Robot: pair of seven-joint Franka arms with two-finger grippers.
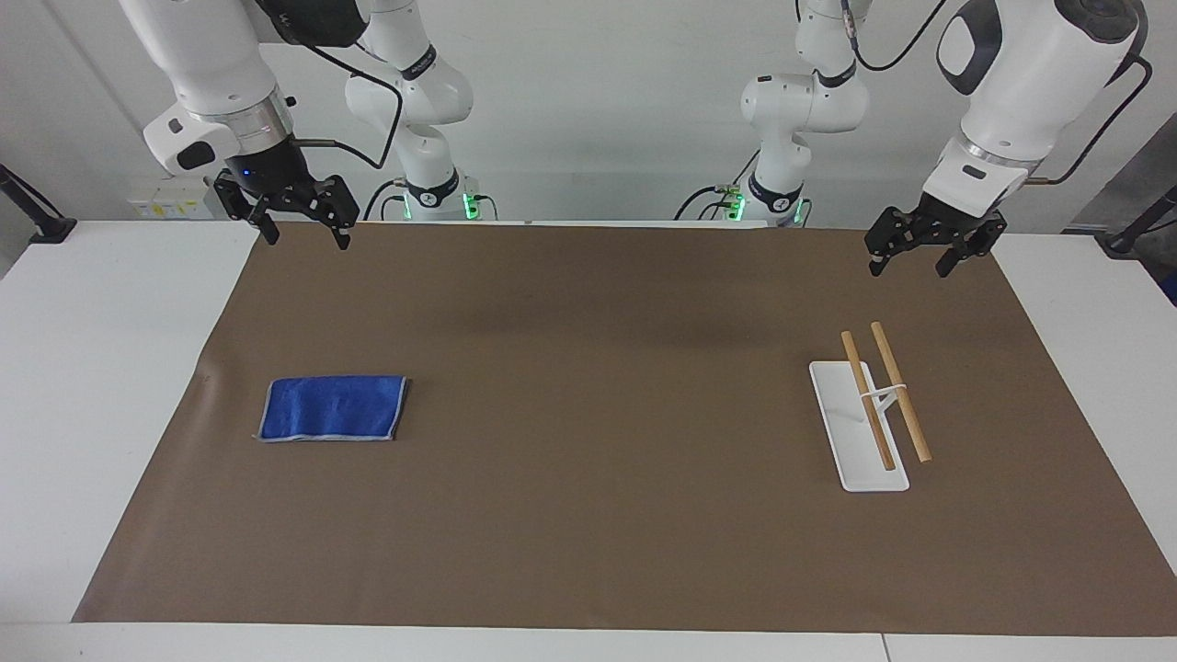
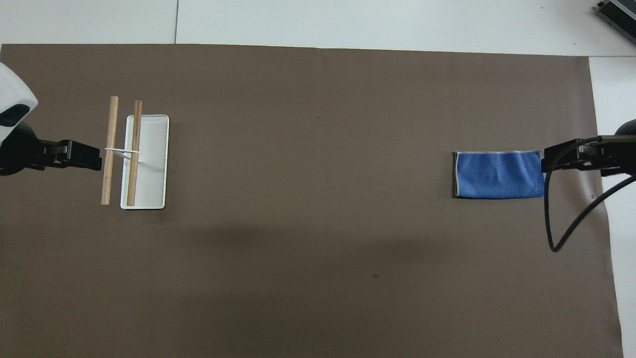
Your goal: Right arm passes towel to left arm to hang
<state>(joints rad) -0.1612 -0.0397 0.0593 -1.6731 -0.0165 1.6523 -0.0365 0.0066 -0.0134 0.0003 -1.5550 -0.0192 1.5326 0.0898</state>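
Observation:
The towel (image 1: 333,407) (image 2: 498,175), a small blue folded cloth with pale edging, lies flat on the brown mat toward the right arm's end of the table. My right gripper (image 1: 306,237) (image 2: 549,161) hangs open in the air over the mat at that end, well above the towel and holding nothing. At the left arm's end my left gripper (image 1: 908,267) (image 2: 94,155) also hangs open and empty, raised over the mat beside the rack.
A rack with a white flat base (image 1: 855,460) (image 2: 151,149) and two wooden rods (image 1: 899,391) (image 2: 134,151) on a thin white stand sits toward the left arm's end. A brown mat (image 1: 588,515) covers most of the white table.

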